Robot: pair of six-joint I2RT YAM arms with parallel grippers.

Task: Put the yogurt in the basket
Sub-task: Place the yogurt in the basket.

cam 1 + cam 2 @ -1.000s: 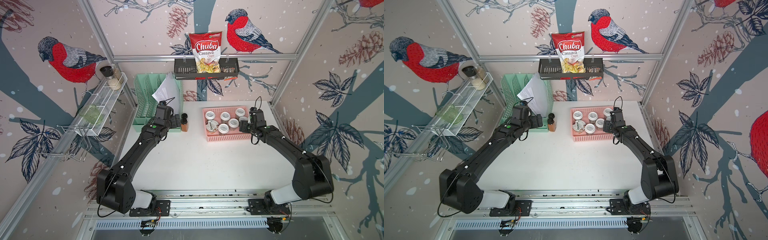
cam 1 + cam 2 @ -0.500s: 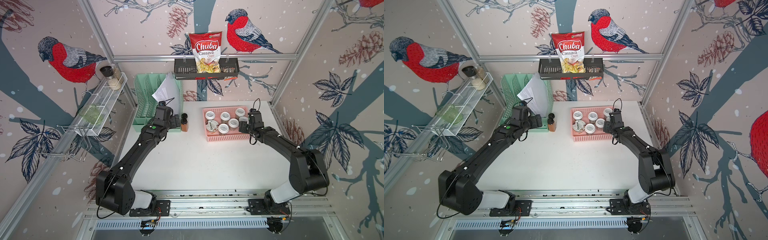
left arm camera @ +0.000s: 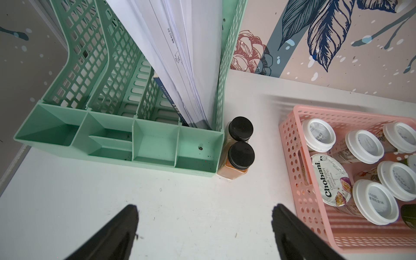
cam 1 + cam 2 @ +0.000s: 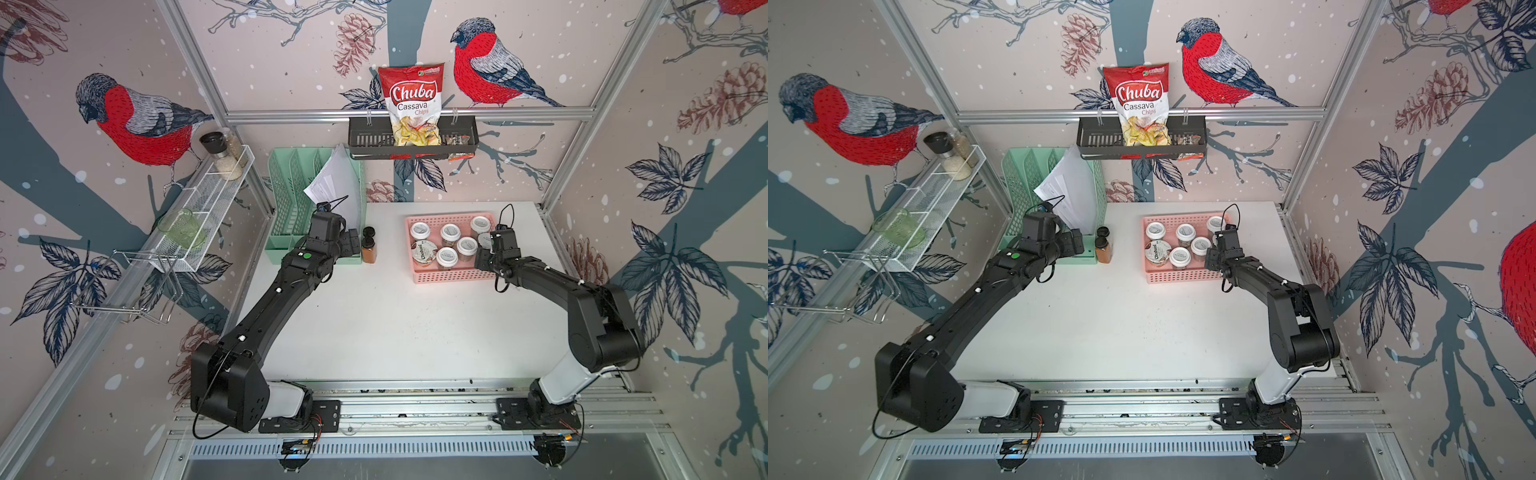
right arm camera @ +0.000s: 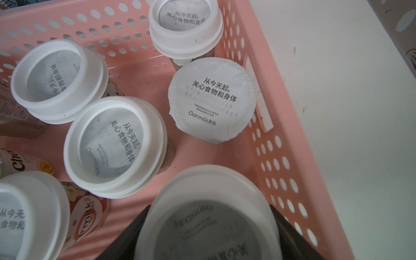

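The pink basket [image 4: 453,276] [image 4: 1179,276] stands at the table's back right and holds several yogurt jars with white lids and a Chobani cup [image 4: 424,252] [image 3: 331,180]. My right gripper [image 4: 484,253] [image 5: 210,213] is shut on one more yogurt jar [image 5: 209,193], holding it by its sides inside the basket's near right corner. I cannot tell whether that jar touches the floor of the basket. One jar beside it has a bare foil lid [image 5: 211,99]. My left gripper [image 4: 353,245] [image 3: 205,207] hangs open over bare table, left of the basket, holding nothing.
Two orange spice bottles [image 4: 368,249] [image 3: 239,157] with black caps stand against the mint file organiser [image 4: 291,216], just ahead of the left gripper. A black tray [image 4: 411,141] with a chips bag hangs on the back wall. A white wire rack [image 4: 208,199] is on the left wall.
My right arm has moved down, lowering the held jar into the basket. The left arm has not moved.
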